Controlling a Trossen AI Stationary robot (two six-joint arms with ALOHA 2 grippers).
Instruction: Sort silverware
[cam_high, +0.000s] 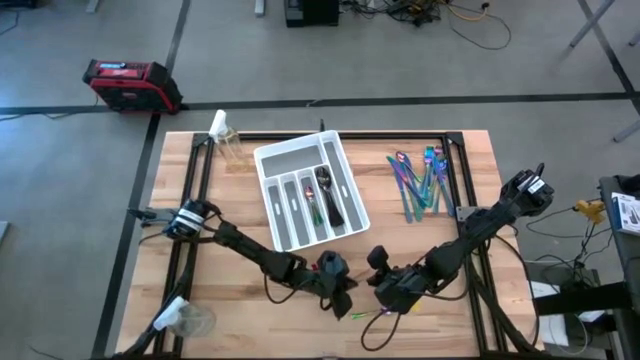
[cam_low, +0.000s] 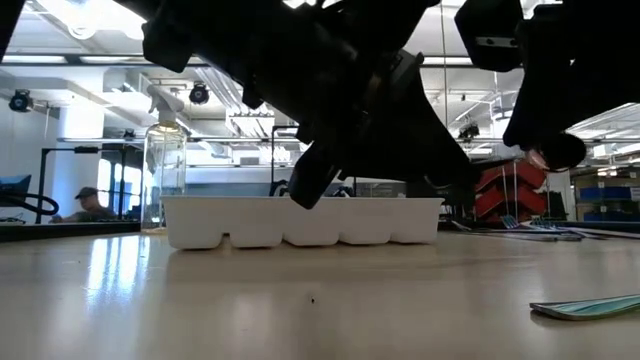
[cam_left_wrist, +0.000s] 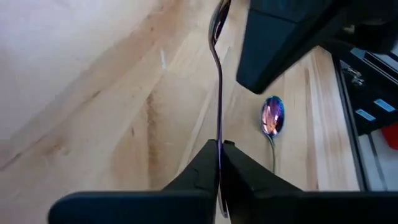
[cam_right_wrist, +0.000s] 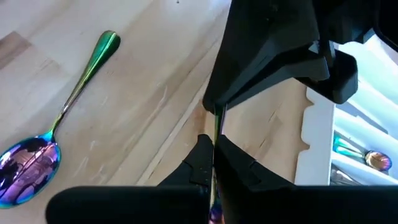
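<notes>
High cam angled down, far, whole table (cam_high: 230, 290). Low cam at tabletop level, facing white cutlery tray (cam_low: 300, 222) and room behind. Both wrist cams super close over wood; each sees same loose spoon (cam_left_wrist: 272, 116) (cam_right_wrist: 43, 149).

No readable text, label or number shows anywhere.

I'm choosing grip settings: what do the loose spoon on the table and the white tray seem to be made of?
The loose iridescent purple-blue spoon looks like polished metal with a rainbow coating, since its bowl mirrors light. The white compartmented tray looks like matte moulded plastic, judging by its rounded, uniform walls.
</notes>
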